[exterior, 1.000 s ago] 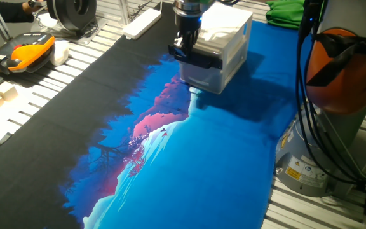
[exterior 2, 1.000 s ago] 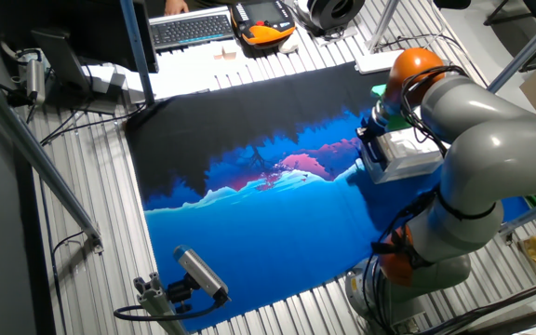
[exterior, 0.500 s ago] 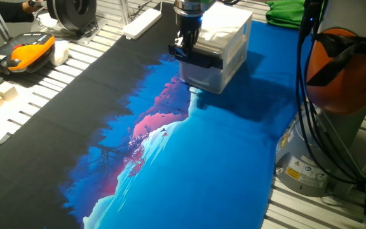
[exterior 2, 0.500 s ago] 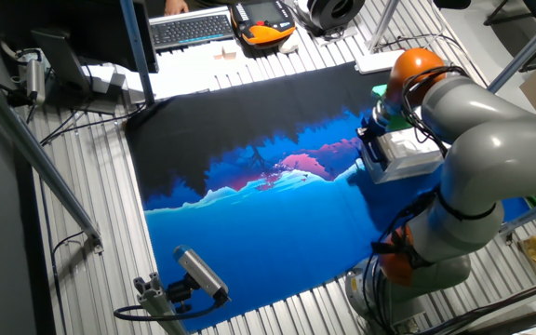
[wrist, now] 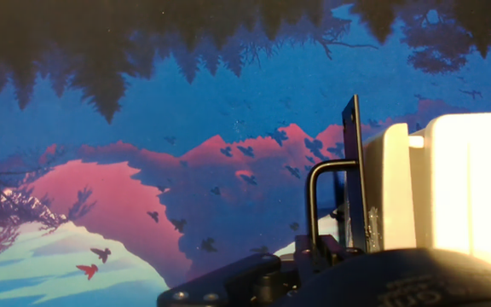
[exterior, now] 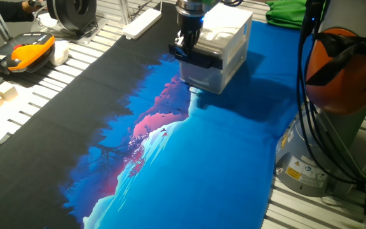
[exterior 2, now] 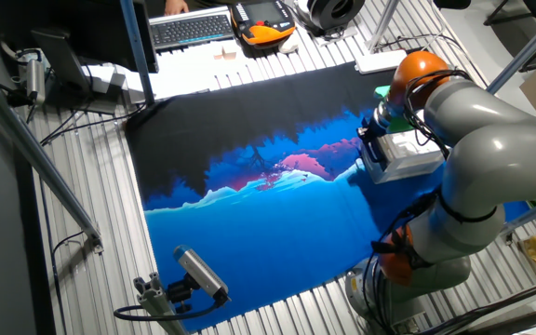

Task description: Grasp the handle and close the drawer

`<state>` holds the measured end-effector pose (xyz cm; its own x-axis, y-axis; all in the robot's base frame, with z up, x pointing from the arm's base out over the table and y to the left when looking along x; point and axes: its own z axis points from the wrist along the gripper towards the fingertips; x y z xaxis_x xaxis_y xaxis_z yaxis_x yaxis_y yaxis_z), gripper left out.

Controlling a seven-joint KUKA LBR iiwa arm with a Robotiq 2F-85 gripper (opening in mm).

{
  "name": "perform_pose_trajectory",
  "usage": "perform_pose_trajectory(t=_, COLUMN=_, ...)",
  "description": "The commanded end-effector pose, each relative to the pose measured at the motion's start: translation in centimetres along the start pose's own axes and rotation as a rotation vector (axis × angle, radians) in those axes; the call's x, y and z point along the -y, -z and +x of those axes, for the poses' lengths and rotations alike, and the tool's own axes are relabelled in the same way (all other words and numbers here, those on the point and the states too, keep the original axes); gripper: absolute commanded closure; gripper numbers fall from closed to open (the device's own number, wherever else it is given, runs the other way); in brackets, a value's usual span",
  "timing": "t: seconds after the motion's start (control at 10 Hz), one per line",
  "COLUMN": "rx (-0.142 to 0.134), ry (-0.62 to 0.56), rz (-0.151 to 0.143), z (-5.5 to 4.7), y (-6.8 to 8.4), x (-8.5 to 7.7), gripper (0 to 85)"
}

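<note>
A small white cabinet (exterior: 232, 37) stands at the far end of the printed mat, and its drawer (exterior: 210, 47) looks pushed almost fully in. The handle (exterior: 203, 60), a black bar, runs across the drawer's front. My gripper (exterior: 186, 49) comes down from above onto the handle's left end and is shut on it. From the other side, the gripper (exterior 2: 372, 140) sits against the cabinet (exterior 2: 408, 154) front. In the hand view the handle (wrist: 310, 205) rises as a thin black loop from my gripper (wrist: 318, 252), beside the white drawer (wrist: 390, 192) front. My fingertips are mostly hidden.
The blue and black printed mat (exterior: 170, 159) covers the slatted table. An orange device (exterior: 25, 53) and a white power strip (exterior: 142, 23) lie off the mat's left side. Green cloth (exterior: 290, 9) is behind the cabinet. The arm's orange base (exterior: 342, 70) stands at the right.
The gripper has stayed in place and the arm's elbow has moved a little. The handle and drawer look almost unmoved.
</note>
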<state>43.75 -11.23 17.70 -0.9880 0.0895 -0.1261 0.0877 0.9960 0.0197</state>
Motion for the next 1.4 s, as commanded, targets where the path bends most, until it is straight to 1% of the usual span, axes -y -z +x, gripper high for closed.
perform_pose_trajectory(t=0.0, rx=-0.002, ry=0.005, rz=0.002, z=-0.02, y=-0.01, x=-0.01, gripper=85.0)
perform_pose_trajectory(t=0.2, rx=-0.021, ry=0.029, rz=0.01, z=-0.02, y=-0.02, x=-0.01, gripper=85.0)
perform_pose_trajectory(t=0.4, rx=-0.043, ry=0.053, rz=0.009, z=-0.03, y=0.01, x=0.01, gripper=85.0)
perform_pose_trajectory(t=0.5, rx=-0.051, ry=0.07, rz=0.019, z=-0.04, y=0.08, x=0.02, gripper=85.0)
perform_pose_trajectory(t=0.6, rx=-0.058, ry=0.076, rz=0.017, z=-0.04, y=0.14, x=0.09, gripper=85.0)
perform_pose_trajectory(t=1.3, rx=-0.064, ry=0.096, rz=0.014, z=-0.05, y=0.25, x=0.32, gripper=85.0)
